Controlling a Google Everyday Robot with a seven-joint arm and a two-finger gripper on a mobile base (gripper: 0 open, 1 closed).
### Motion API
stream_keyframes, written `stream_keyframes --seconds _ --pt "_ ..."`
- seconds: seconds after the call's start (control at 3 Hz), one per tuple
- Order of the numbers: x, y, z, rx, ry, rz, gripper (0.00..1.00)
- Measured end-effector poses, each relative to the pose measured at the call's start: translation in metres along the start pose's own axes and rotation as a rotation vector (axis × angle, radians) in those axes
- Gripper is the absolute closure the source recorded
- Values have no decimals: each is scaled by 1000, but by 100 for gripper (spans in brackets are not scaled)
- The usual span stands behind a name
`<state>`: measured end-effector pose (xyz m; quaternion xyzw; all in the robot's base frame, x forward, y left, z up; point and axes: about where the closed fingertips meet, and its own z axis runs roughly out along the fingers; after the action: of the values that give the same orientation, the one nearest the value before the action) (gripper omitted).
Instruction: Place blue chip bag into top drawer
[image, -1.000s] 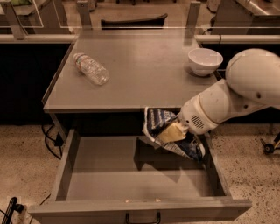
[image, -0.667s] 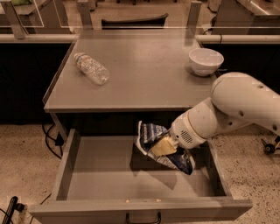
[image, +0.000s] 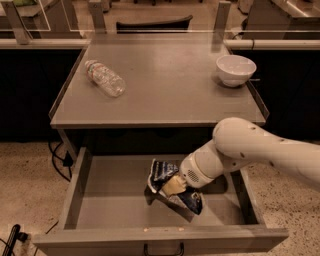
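Dark-blue foil, crumpled: the blue chip bag (image: 161, 172) is pinched in my gripper (image: 171, 186), with the pale fingers (image: 175, 184) closed on its middle. The bag hangs tilted, its lower end near the floor of the top drawer (image: 112, 197); I can't tell if it touches. The drawer is pulled fully out under the surface (image: 165, 90), so the whole grey interior is reachable from above, which is why my arm comes in from the right and angles down over the drawer's right wall. I judge the grip is kept so the bag goes down placed rather than dropped (light foil could flop or catch on the rim).

Compared with a second ago, the bag has moved down and left. It was up by the surface's front edge near the drawer's back right, and now it sits lower and nearer the middle of the drawer. The grip looks unchanged. The water bottle (image: 105, 78) and white bowl (image: 235, 69) have not shifted.
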<state>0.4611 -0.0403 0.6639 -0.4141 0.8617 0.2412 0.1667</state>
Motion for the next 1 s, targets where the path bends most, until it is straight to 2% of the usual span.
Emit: stream_keyframes --seconds 0.33,0.67,1.0 --pt "-4 -11 33 24 1 16 98" --pt "-4 -11 33 24 0 16 77" --pt "-4 -11 33 24 1 16 46"
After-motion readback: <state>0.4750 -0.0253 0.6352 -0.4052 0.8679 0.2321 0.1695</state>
